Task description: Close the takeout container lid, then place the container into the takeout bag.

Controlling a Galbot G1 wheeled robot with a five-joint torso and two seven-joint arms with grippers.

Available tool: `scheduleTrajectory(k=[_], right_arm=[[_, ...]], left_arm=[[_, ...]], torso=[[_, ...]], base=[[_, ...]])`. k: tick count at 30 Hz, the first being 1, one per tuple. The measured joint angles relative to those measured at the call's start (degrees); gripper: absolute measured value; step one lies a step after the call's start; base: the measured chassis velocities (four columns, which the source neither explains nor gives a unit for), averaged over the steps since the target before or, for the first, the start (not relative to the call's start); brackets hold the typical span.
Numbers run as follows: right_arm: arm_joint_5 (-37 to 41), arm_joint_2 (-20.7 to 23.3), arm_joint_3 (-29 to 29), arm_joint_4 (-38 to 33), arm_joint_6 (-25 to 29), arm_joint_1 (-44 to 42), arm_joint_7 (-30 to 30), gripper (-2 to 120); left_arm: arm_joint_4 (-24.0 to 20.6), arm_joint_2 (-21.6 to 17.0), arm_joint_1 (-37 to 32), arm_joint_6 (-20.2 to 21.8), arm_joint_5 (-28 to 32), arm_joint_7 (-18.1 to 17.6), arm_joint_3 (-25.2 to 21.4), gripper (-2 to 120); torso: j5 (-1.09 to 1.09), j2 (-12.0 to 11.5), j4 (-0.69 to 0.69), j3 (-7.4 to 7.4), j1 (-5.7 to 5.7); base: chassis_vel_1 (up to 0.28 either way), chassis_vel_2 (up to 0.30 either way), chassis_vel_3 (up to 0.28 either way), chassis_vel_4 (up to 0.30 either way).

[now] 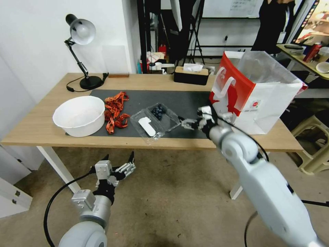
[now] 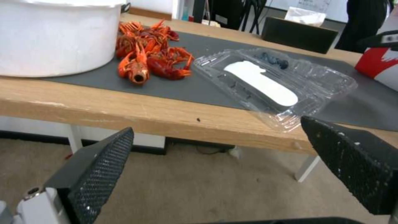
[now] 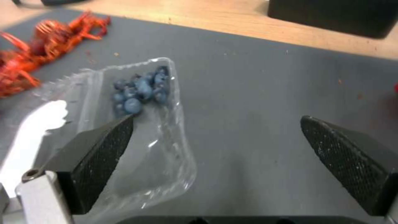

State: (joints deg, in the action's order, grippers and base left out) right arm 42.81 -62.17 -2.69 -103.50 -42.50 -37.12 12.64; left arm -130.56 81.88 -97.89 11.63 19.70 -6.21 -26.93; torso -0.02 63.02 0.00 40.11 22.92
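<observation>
Reaching over the table edge, your right gripper [image 1: 184, 123] hovers with its jaws spread wide and nothing between them, just beside the takeout container [image 1: 163, 115]. From that claw, the container lies ahead to the left and touching nothing; it sits open on the dark mat [image 1: 192, 99], with a small heap of blueberries [image 3: 139, 90] in the tray's far corner. The lid [image 1: 147, 127] lies folded flat on the side of the container away from the claw, white label [image 2: 261, 82] facing up. Behind and to the outer side of the claw stands the takeout bag [image 1: 260, 99], upright with its mouth open, near the arm.

Your left gripper [image 1: 118, 168] hangs a little above table height, well short of the lid, jaws also spread and empty.

The step in hand looks like the first one: closing the lid, not yet begun. The next move probably calls for getting under the lid's free edge and swinging it over the tray while the tray is kept from sliding. The thin plastic may flex or skate, and the berries could roll.
</observation>
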Motion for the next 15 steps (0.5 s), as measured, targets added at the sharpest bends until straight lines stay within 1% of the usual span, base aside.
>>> scheduleTrajectory(k=[1, 2, 3, 4, 5, 6, 7, 9, 10, 12, 15], right_arm=[[0.73, 0.56, 2.15, 1.43, -0.09, 1.87, 0.63, 100], [0.73, 0.56, 2.15, 1.43, -0.09, 1.87, 0.63, 100], [1.58, 1.02, 3.65, 2.28, -0.12, 3.07, 1.27, 100], [3.6, 1.94, 6.74, 3.65, -0.15, 5.35, 2.65, 100], [4.56, 2.51, 8.54, 4.39, -0.15, 6.61, 3.16, 100], [4.56, 2.51, 8.54, 4.39, -0.15, 6.61, 3.16, 100], [6.33, 3.54, 11.67, 5.55, -0.15, 8.85, 3.87, 100], [9.94, 4.92, 15.55, 6.78, -0.14, 12.82, 4.66, 100], [9.94, 4.92, 15.55, 6.78, -0.14, 12.82, 4.66, 100], [12.76, 5.35, 17.71, 7.5, -0.05, 16.02, 6.19, 100], [13.65, 5.56, 19.73, 8.65, 0.02, 18.7, 7.2, 100]], left_arm=[[0.16, 0.04, 0.0, -0.12, 0.02, 0.0, 0.0, 100], [0.16, 0.04, 0.0, -0.12, 0.02, 0.0, 0.0, 100], [0.21, 0.04, 0.0, -0.14, 0.02, 0.0, -0.01, 100], [0.3, 0.09, 0.01, -0.18, 0.03, 0.01, -0.03, 100], [0.34, 0.12, 0.0, -0.19, 0.03, 0.0, -0.06, 100], [0.34, 0.12, 0.0, -0.19, 0.03, 0.0, -0.06, 100], [0.41, 0.22, -0.01, -0.19, 0.04, 0.0, -0.06, 100], [0.54, 0.39, -0.03, -0.23, 0.04, -0.03, -0.08, 100], [0.54, 0.39, -0.03, -0.23, 0.04, -0.03, -0.08, 100], [0.67, 0.59, -0.03, -0.28, 0.04, -0.12, -0.08, 100], [0.75, 0.76, -0.04, -0.34, 0.04, -0.17, -0.01, 100]], torso=[[0.01, 0.0, 0.0, 0.0, 0.0], [0.01, 0.0, 0.0, 0.0, 0.0], [0.04, 0.0, 0.0, 0.0, 0.0], [0.02, 0.0, -0.01, 0.01, 0.0], [0.01, 0.0, 0.0, 0.0, 0.0], [0.01, 0.0, 0.0, 0.0, 0.0], [0.03, 0.0, 0.0, 0.0, 0.0], [0.02, 0.0, -0.01, 0.0, 0.0], [0.02, 0.0, -0.01, 0.0, 0.0], [0.01, 0.0, 0.0, 0.0, 0.0], [0.01, 0.01, 0.0, 0.0, 0.0]], base=[[0.0, 0.0, 0.0, 0.0], [0.0, 0.0, 0.0, 0.0], [0.0, 0.0, 0.0, 0.0], [0.0, 0.0, 0.0, 0.0], [0.0, 0.0, 0.0, 0.0], [0.0, 0.0, 0.0, 0.0], [0.0, 0.0, 0.0, 0.0], [0.0, 0.0, 0.0, 0.0], [0.0, 0.0, 0.0, 0.0], [0.0, 0.0, 0.0, 0.0], [0.0, 0.0, 0.0, 0.0]])
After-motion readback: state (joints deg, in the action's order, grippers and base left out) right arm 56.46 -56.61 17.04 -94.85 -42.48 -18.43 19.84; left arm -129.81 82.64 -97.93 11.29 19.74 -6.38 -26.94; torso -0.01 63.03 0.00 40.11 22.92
